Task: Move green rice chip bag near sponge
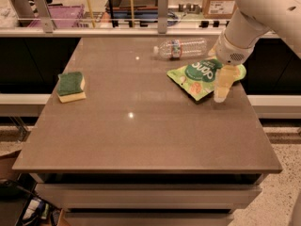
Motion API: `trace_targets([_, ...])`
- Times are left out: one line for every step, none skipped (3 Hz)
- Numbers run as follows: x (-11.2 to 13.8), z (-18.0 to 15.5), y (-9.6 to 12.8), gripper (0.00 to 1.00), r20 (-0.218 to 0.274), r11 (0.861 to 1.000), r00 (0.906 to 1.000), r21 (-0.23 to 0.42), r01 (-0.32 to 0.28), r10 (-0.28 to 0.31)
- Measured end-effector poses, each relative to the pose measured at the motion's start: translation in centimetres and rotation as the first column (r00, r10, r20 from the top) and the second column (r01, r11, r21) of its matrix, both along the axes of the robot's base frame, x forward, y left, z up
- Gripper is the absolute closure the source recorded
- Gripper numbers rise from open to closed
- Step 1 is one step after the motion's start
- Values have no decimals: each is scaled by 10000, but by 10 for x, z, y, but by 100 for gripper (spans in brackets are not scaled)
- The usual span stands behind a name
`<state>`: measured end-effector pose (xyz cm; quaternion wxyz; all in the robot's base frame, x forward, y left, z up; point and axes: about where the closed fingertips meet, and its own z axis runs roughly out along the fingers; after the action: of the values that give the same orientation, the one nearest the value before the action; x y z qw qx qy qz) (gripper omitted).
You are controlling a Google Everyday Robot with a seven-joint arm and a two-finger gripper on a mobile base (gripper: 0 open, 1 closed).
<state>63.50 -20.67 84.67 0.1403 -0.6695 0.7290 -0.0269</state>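
Note:
The green rice chip bag lies flat on the right side of the brown table, with its dark round logo facing up. The sponge, dark green on top with a pale yellow base, sits near the table's left edge, far from the bag. My gripper hangs from the white arm and points down over the bag's right part, at or just above its front edge. It hides part of the bag.
A clear plastic bottle lies on its side just behind the bag. A counter with rails and boxes runs behind the table. The table's right edge is close to the gripper.

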Motion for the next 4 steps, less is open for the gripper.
trace_targets([3, -10, 2, 17, -266, 9996, 9993, -123, -271, 267])
trace_targets([12, -14, 9, 41, -461, 9975, 9970, -283, -643, 629])
trace_targets([19, -16, 15, 64, -494, 9953, 9947, -315, -913, 897])
trace_targets([19, -15, 15, 88, -493, 9953, 9947, -313, -913, 897])
